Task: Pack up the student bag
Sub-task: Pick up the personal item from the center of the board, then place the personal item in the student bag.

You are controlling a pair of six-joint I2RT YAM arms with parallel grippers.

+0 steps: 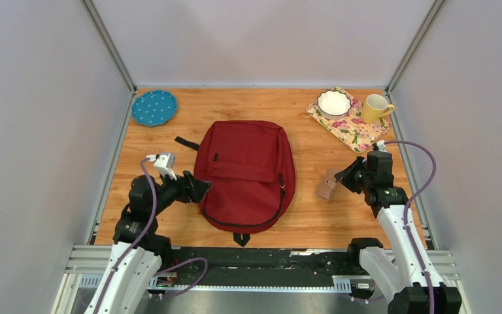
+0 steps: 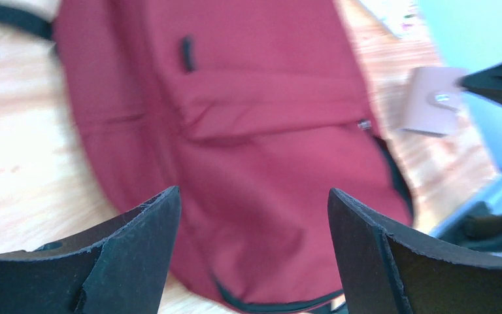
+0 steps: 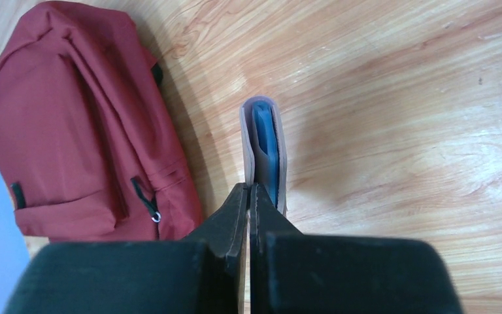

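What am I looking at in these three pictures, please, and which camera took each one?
These are two robot arms bolted to a wooden table. The wide picture comes from a fixed camera above and behind them. The other two come from a camera on each wrist, so the black wedges are that arm's own fingers. On the table lie a red backpack, a blue plate, and a floral tray with a white bowl and a yellow mug. The left gripper is open by the backpack, holding nothing; the right gripper is shut on a pink wallet.
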